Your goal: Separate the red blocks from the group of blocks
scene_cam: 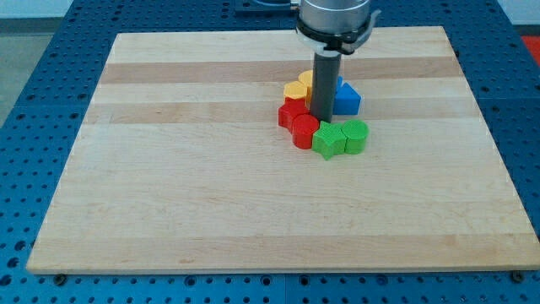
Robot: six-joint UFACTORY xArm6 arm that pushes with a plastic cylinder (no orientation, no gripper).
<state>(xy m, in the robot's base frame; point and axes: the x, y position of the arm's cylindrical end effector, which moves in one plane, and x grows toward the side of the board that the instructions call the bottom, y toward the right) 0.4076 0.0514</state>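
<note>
A tight cluster of blocks sits on the wooden board (211, 169), right of centre toward the view's top. Two red blocks lie at the cluster's left: one of irregular shape (291, 113) and a rounder one (305, 132) below it. Two green blocks (328, 140) (355, 135) sit at the cluster's bottom right. Two yellow blocks (296, 89) (307, 80) are at the top left. A blue triangular block (346, 98) is at the right. My tip (321, 119) stands in the middle of the cluster, right beside the red blocks and above the green ones.
The board rests on a blue perforated table (51, 51). The arm's grey wrist (335, 21) hangs over the board's top edge, above the cluster.
</note>
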